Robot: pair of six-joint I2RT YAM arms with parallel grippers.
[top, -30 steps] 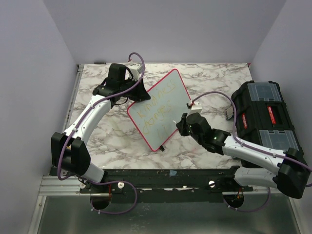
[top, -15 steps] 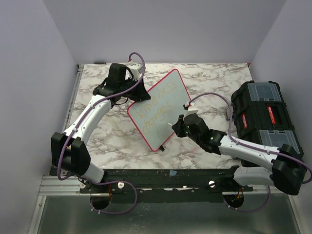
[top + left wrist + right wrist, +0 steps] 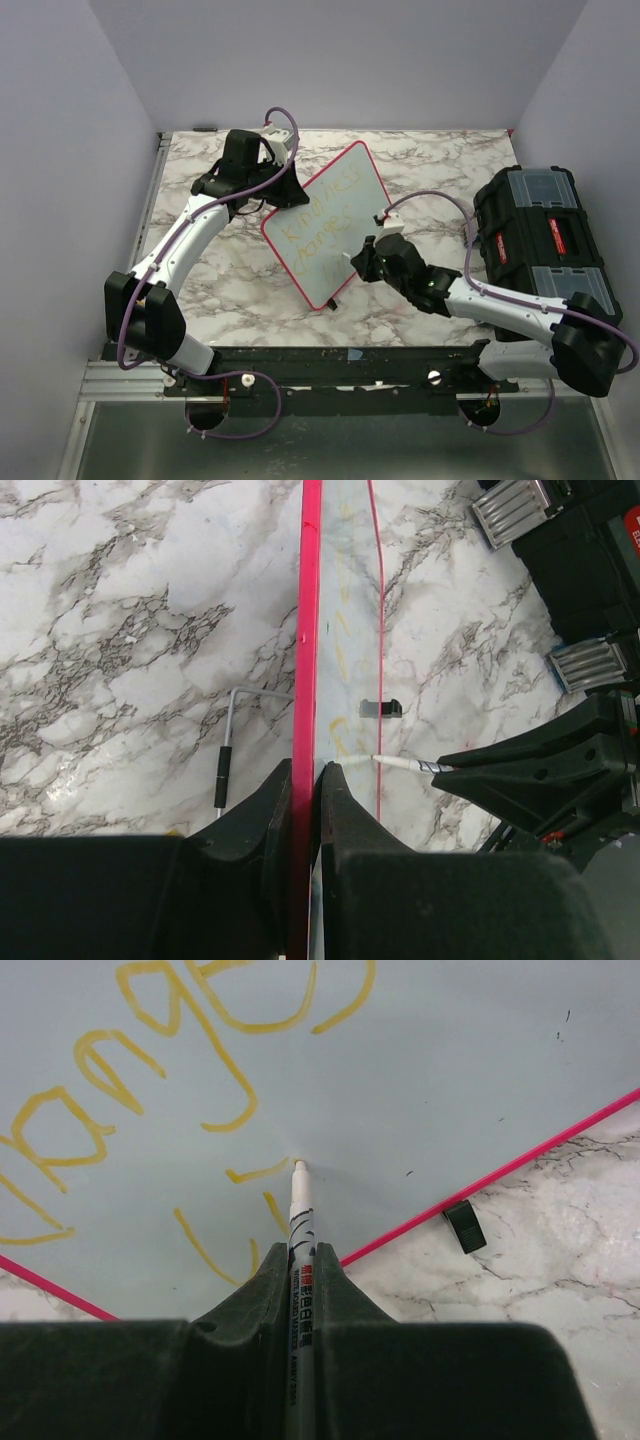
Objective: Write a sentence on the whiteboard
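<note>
The whiteboard, white with a pinkish-red frame, stands tilted on the marble table. My left gripper is shut on its upper left edge; in the left wrist view the jaws pinch the red frame. Yellow handwriting, the sentence, runs in lines across the board, with large letters close up. My right gripper is shut on a white marker, its tip touching the board at a short yellow stroke. That gripper sits at the board's lower right.
A black toolbox with clear lids stands at the table's right side. A small black clip sits on the board's lower edge. A thin bent metal rod lies on the marble behind the board. Purple walls enclose the table.
My right gripper has moved left with the marker, further onto the lower part of the board. The left arm and the board have stayed still.
</note>
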